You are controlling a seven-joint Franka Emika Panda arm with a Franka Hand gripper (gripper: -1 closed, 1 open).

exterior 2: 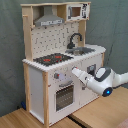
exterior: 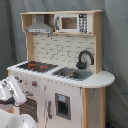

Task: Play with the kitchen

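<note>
The kitchen [exterior: 65, 50] [exterior 2: 50, 40] is a tall white and light-wood toy with a black faucet [exterior: 85, 59] [exterior 2: 75, 39], a sink [exterior: 72, 74], a red-ringed hob [exterior: 36, 65] [exterior 2: 52, 59], a grey hood [exterior: 40, 27] and a microwave [exterior: 72, 23] [exterior 2: 76, 11]. In the second exterior view my gripper [exterior 2: 75, 73] points at the front panel, just right of a knob [exterior 2: 56, 76] and above the oven window [exterior 2: 64, 96]. Whether it touches the panel does not show. In the first exterior view the gripper [exterior: 12, 89] sits low at the left, before the oven front.
A grey curtain [exterior 2: 10, 50] hangs behind the kitchen. The kitchen stands on light wooden boards [exterior 2: 100, 112]. My white arm [exterior 2: 107, 82] reaches in from the second exterior view's right. A white rounded arm part [exterior: 9, 120] fills the first exterior view's bottom left corner.
</note>
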